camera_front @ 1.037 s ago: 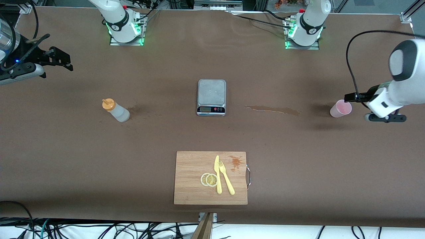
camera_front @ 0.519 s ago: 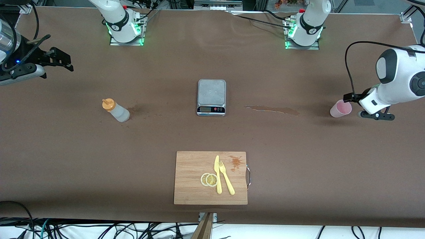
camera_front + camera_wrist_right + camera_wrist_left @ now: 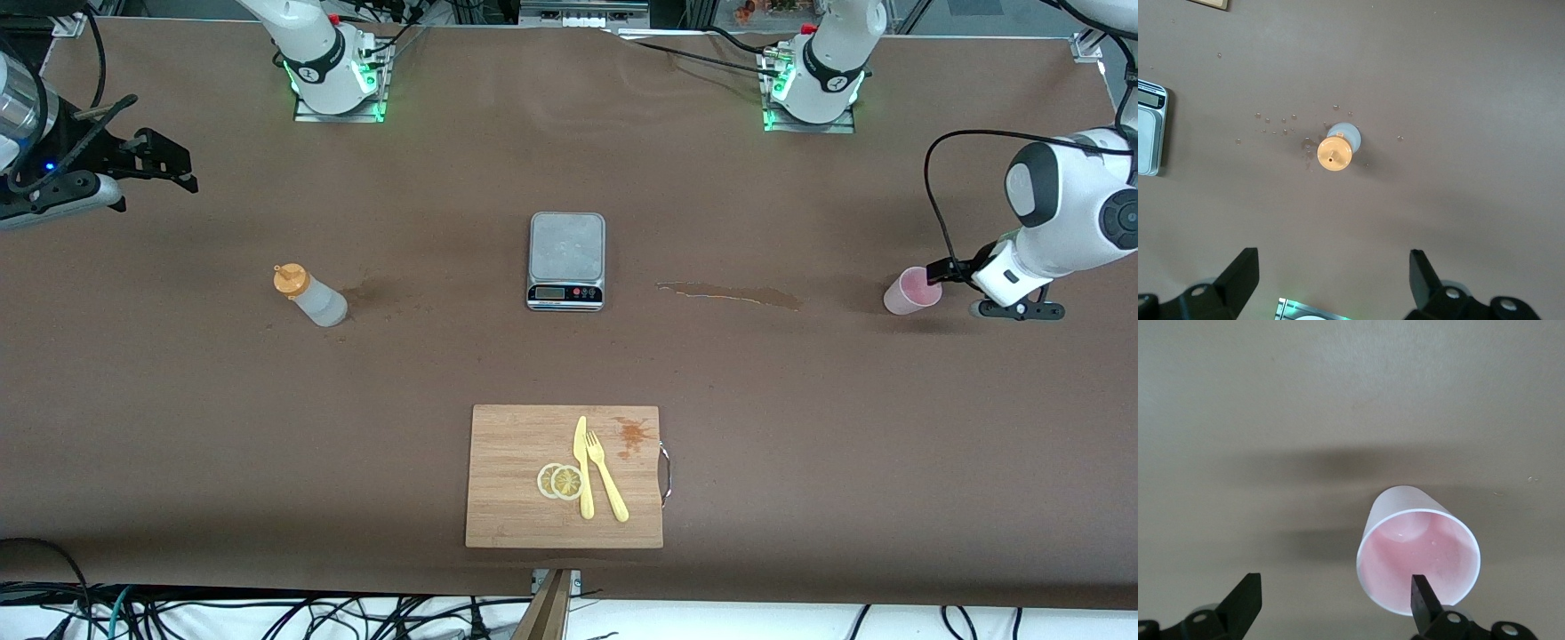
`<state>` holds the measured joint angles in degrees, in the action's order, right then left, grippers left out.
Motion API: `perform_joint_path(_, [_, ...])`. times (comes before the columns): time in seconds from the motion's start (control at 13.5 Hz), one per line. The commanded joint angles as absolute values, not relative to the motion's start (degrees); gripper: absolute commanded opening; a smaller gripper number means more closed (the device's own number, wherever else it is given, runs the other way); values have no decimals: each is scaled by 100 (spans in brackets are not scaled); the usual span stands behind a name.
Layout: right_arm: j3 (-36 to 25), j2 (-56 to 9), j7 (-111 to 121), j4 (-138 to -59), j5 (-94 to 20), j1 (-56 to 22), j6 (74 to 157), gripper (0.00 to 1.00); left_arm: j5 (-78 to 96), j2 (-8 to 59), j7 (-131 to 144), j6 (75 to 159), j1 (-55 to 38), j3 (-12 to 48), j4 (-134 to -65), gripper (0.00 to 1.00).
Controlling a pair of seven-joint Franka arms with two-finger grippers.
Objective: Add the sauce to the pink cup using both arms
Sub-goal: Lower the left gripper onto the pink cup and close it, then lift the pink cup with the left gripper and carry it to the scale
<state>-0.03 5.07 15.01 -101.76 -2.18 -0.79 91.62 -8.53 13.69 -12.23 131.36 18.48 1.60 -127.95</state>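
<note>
The pink cup point(image 3: 912, 292) stands upright on the brown table point(image 3: 800, 427) at the left arm's end, at about three o'clock from the scale point(image 3: 567, 260) and well apart from it, with a long brownish wet streak point(image 3: 729, 293) lying between the two. The left gripper point(image 3: 956, 267) hangs low just beside the cup, at the cup's three o'clock in the front view; in the left wrist view its black fingers point(image 3: 1423, 603) stand spread wide and released, one fingertip overlapping the cup's rim, the other well off to the side, and whether it touches the cup cannot be told. The cup's inside looks pink with a few small droplets. The squeeze bottle point(image 3: 311, 297) with the orange nozzle cap stands at nine o'clock from the scale, toward the right arm's end, with small wet spots beside it. The right gripper point(image 3: 164, 164) waits in the air over the table's edge at that end, at roughly ten o'clock from the bottle, fingers apart and holding nothing. At six o'clock from the scale lies a wooden cutting board point(image 3: 516, 507) bearing two lemon slices point(image 3: 561, 481), a yellow knife point(image 3: 583, 471), a yellow fork point(image 3: 606, 484) and a brownish stain point(image 3: 633, 433).
</note>
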Motion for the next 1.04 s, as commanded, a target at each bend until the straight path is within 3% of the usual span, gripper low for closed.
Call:
perform_joint_path(0.0, [-9,589,1600,-10292,-299,-70,9237,100,-870,1608,-933,13254,1881,193,-12806,86])
perform_joint_path(0.3, [-9,589,1705,-10292,-299,-70,9255,100,-870,1758,-483,13210,1793,211,-12779,0])
perform_joint_path(0.74, [-9,589,1705,-10292,-299,-70,9255,100,-879,1740,-457,13157,1793,211,-12683,0])
perform_joint_path(0.96, [-18,589,1723,-10292,-299,-62,9246,100,-888,1565,-536,12020,1784,385,-12062,0])
